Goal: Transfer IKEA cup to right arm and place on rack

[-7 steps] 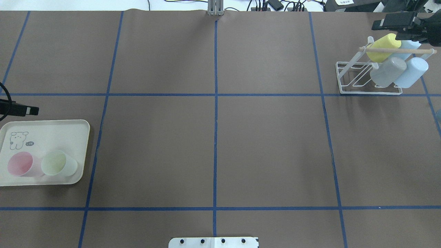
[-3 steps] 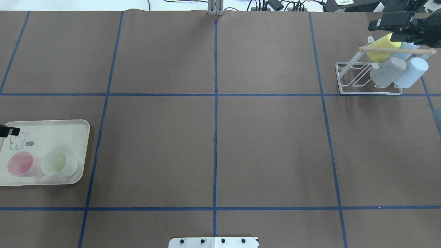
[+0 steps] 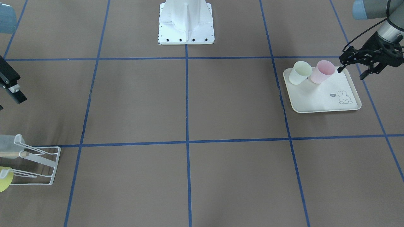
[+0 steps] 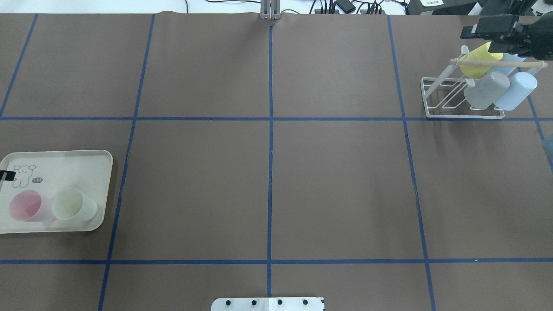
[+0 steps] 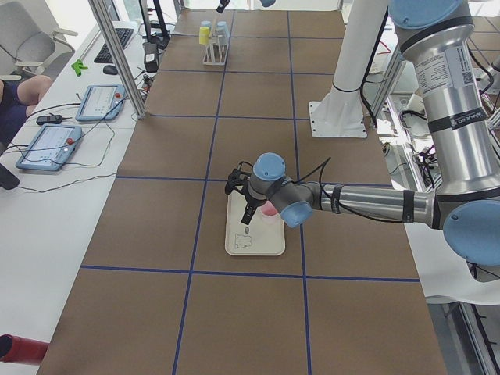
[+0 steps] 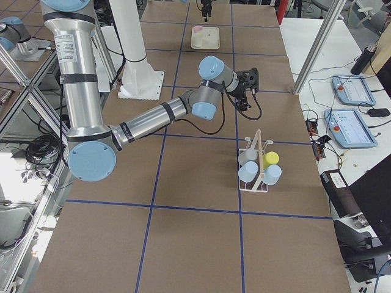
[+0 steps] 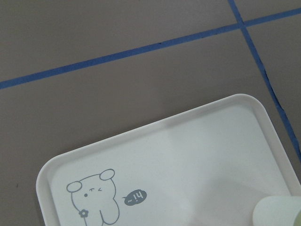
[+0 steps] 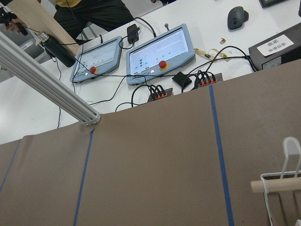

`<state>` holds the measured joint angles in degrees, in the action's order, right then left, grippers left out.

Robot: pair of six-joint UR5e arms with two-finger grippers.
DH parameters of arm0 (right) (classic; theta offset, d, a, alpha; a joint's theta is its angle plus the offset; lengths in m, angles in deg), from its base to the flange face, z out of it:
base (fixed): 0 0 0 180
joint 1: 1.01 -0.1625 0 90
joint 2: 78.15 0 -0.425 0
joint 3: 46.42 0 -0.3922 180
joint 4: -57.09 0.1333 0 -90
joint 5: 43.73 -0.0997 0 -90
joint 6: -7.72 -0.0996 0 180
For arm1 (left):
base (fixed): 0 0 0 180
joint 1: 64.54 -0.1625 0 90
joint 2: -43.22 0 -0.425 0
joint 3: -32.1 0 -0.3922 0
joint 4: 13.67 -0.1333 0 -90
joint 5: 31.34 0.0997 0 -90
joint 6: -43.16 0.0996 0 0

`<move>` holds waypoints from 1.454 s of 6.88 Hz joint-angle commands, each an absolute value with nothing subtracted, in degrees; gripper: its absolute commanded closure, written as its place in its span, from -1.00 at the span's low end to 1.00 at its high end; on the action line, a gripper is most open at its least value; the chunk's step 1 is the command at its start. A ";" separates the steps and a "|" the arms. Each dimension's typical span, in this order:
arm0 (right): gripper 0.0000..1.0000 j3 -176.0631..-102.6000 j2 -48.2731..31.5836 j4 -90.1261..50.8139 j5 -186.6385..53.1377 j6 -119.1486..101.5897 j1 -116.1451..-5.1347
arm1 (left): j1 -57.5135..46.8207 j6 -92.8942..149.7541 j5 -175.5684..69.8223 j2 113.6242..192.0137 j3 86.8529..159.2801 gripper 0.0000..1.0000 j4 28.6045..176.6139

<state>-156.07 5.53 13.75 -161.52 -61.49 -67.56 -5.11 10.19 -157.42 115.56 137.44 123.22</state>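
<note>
- At the far left of the bench (image 4: 337, 181) you have the cream tray (image 4: 65, 160), with a bear drawing on its far part.
- The left gripper (image 3: 351, 73) hangs over the tray's left edge. Its fingers are spread and hold nothing. In the front-facing view one fingertip sits close beside the pink cup (image 4: 26, 206).
- The pink cup stands upright, mouth up, on the near left part of the tray. The green cup (image 4: 73, 205) stands just to its right, and the two are side by side, about touching. Neither is lifted.
- The middle of the bench carries only blue tape lines.
- At the far right you find the rack (image 4: 462, 116), with its wooden dowel (image 4: 497, 63) across the top.
- A yellow cup (image 4: 473, 71) lies on the rack's far prongs. A grey cup (image 4: 486, 90) and a blue cup (image 4: 516, 90) sit on the nearer ones, and a second blue one is partly hidden behind.
- The right gripper (image 4: 486, 34) hovers over the rack's far side, above the yellow cup. Its fingers look spread with nothing between them, though the edge of the picture cuts them off.
</note>
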 commanded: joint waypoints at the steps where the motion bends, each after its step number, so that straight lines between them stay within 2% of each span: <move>1: -1.00 -156.02 5.78 13.76 -161.59 -61.54 -67.54 | -9.23 9.59 -157.29 115.56 136.86 -1.00 122.91; 6: -1.00 -156.02 6.22 13.76 -161.85 -61.45 -67.54 | -13.12 9.41 -157.81 115.65 134.67 -0.99 122.91; 7: -1.00 -156.02 6.31 14.46 -161.85 -61.54 -67.54 | -13.74 9.41 -157.81 115.65 134.67 -0.57 122.91; 8: -1.00 -156.02 6.31 14.55 -162.11 -61.54 -67.54 | -13.74 9.41 -157.90 115.65 134.67 0.14 122.91; 9: -1.00 -156.02 6.40 14.64 -162.47 -61.54 -67.54 | -13.74 9.41 -157.90 115.56 134.67 0.73 122.82; 10: -1.00 -156.02 6.31 14.64 -162.56 -61.54 -67.54 | -13.57 9.41 -157.90 115.47 135.10 1.00 122.82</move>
<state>-156.02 6.34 14.58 -162.35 -61.53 -67.54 -13.66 9.41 -157.89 115.56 134.77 122.85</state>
